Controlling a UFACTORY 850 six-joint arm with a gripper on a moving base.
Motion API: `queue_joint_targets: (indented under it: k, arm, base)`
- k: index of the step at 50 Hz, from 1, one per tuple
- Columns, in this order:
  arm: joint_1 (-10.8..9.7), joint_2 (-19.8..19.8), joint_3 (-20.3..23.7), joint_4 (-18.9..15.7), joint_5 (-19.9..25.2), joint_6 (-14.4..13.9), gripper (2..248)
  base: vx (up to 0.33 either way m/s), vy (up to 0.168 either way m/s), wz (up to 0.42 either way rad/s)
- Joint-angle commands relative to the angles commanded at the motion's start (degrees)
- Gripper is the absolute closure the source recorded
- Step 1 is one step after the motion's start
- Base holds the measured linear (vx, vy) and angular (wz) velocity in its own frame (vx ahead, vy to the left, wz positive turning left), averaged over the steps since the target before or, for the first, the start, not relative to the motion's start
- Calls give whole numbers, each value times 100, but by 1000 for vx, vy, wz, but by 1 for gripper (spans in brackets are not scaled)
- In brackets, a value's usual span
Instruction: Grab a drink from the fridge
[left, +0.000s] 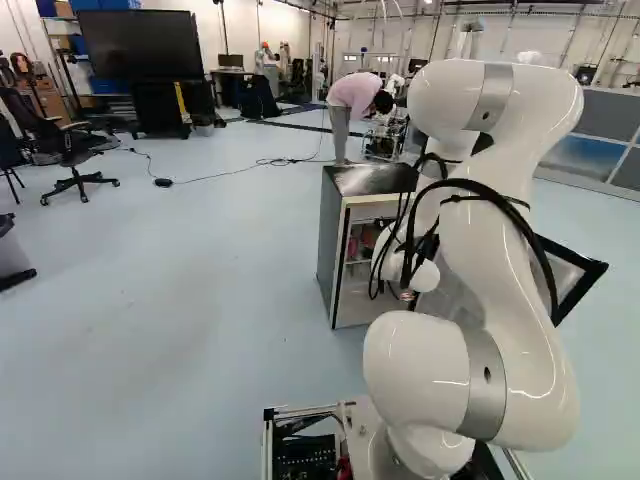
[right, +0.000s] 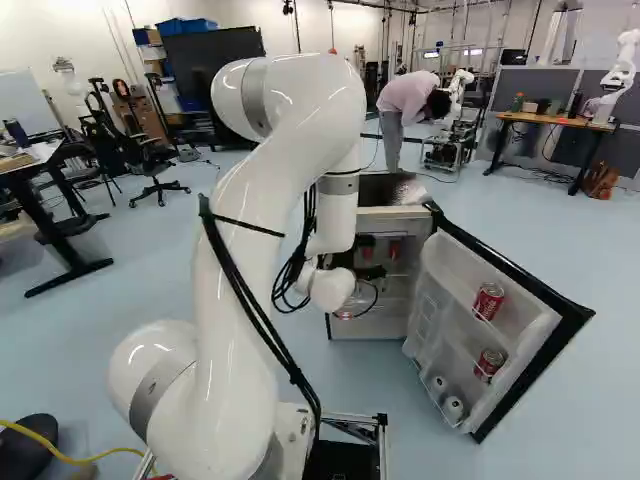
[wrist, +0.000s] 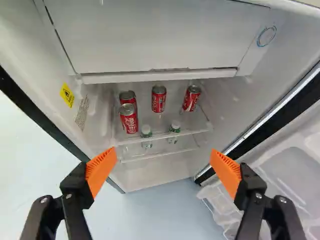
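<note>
In the left base view the fridge (left: 331, 235) stands at twelve o'clock from the base; in the right one its door (right: 450, 275) is swung to four o'clock, I think for letting the arm (right: 240, 260) reach inside; in the wrist view the claw (wrist: 163, 153) is wide apart, probably for receiving one of the red cans (wrist: 158, 100), on a shelf (wrist: 162, 137) at twelve o'clock.
</note>
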Motion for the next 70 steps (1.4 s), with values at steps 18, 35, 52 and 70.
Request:
queue_joint_targets:
  k: [18,35,52,70]
  arm:
    - [-143,-398,-256,-328,212,0,3]
    - [-301,-782,-528,-437,307,0,3]
    - [-321,-1153,-791,-447,543,0,3]
    - [-312,-1582,-1161,-448,811,0,3]
  base:
    - [0,0,0]
    - [0,0,0]
    - [0,0,0]
    - [0,0,0]
